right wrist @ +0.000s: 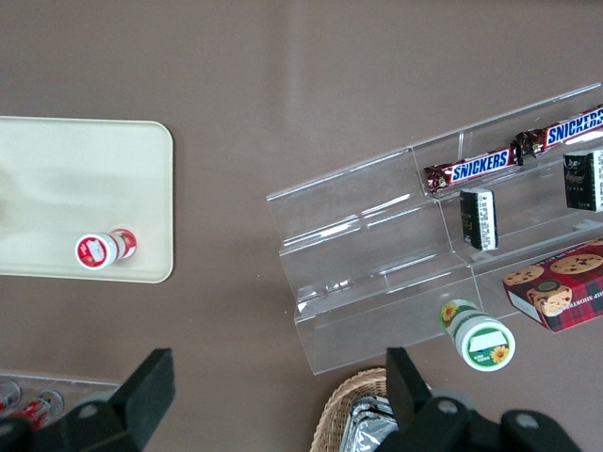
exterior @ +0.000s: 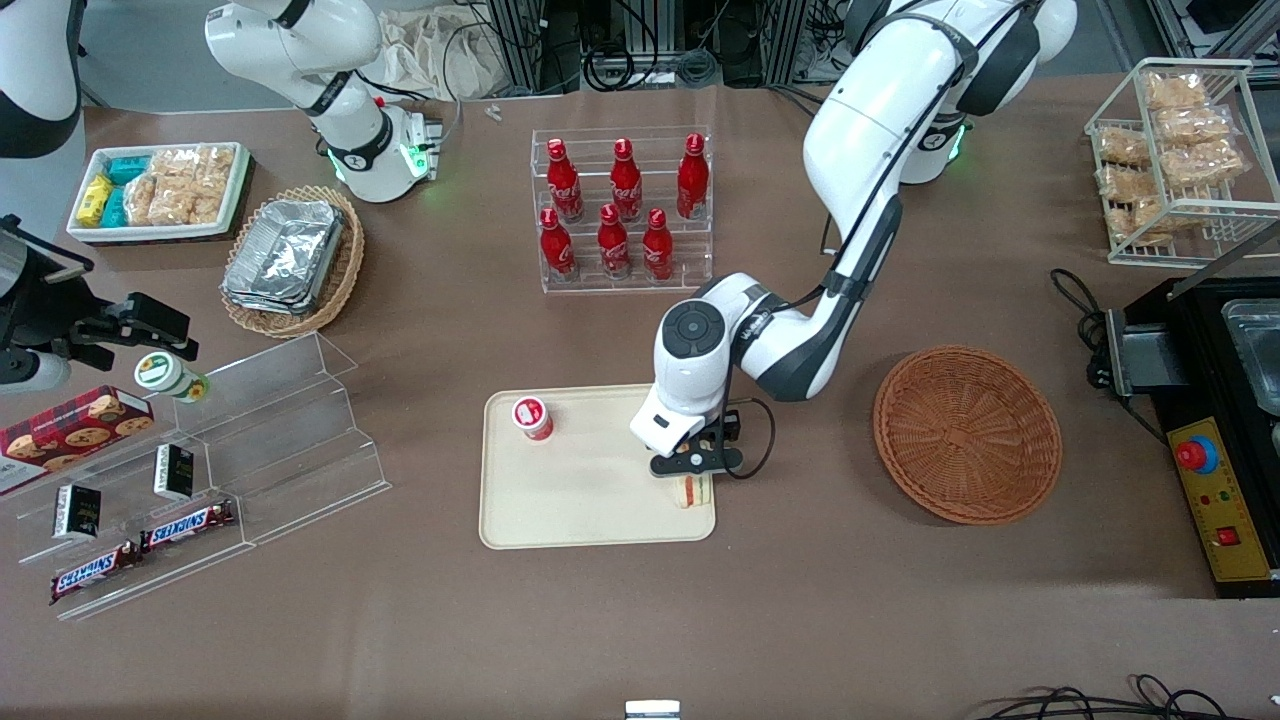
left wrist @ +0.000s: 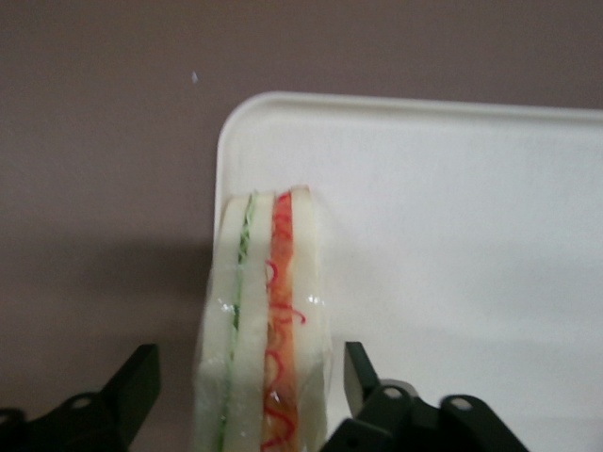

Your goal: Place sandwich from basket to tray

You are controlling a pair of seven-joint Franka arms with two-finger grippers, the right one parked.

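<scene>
Gripper [exterior: 693, 473] low over the tray [exterior: 580, 500], at the corner nearest the basket [exterior: 967, 433]. Fingers [left wrist: 363, 377] spread wide, straddling the sandwich [left wrist: 264, 330] with a visible gap on each side (no contact seen). Sandwich standing on edge on the tray, filling edge up, hard against the tray rim at that corner. Small red-capped cup [exterior: 532, 418] standing on the tray toward the parked arm's end, well apart from the sandwich. Bare tray surface between cup and sandwich. Basket holding nothing, well apart from the tray toward the working arm's end, open table between.
</scene>
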